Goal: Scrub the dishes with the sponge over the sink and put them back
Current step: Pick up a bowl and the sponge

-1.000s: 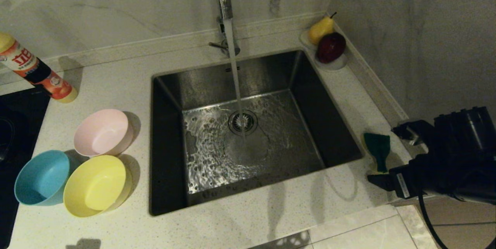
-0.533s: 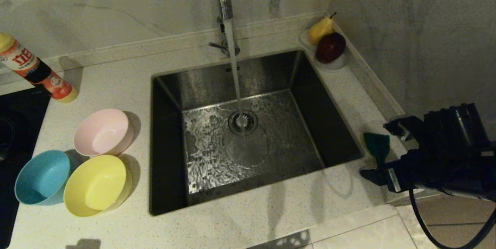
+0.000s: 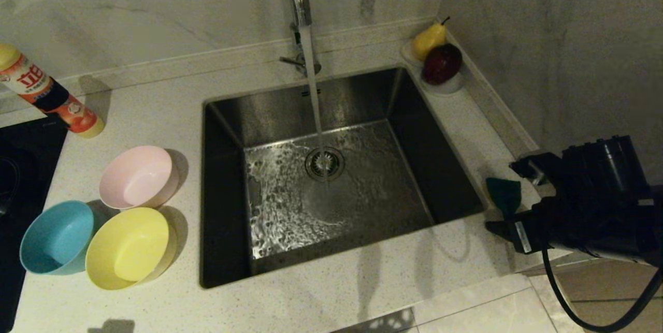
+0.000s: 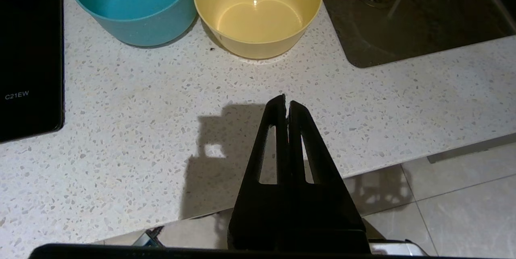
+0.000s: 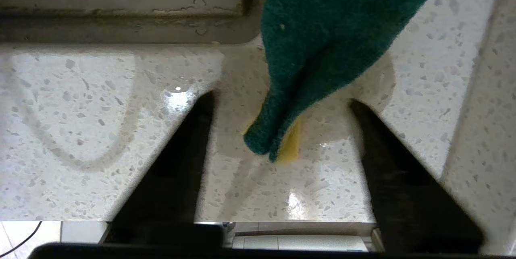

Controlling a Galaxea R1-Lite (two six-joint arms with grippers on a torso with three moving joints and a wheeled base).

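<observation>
Right gripper (image 5: 278,102) stood wide open, holding nothing, astride the sponge (image 5: 322,49); left gripper (image 4: 286,104) was shut, empty; bowls (image 3: 135,176) were empty; sink (image 3: 331,208) held running water.

Head high over sink (image 3: 342,177), wrists close, sharing countertop (image 3: 362,291)

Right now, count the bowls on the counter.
3, all left of the sink: pink bowl farthest back, blue bowl nearest the cooktop, yellow bowl beside it. None seem hidden.

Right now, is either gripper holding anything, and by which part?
Nothing is held. The right gripper is open around the sponge lying on the counter; the left gripper is shut on nothing.
</observation>
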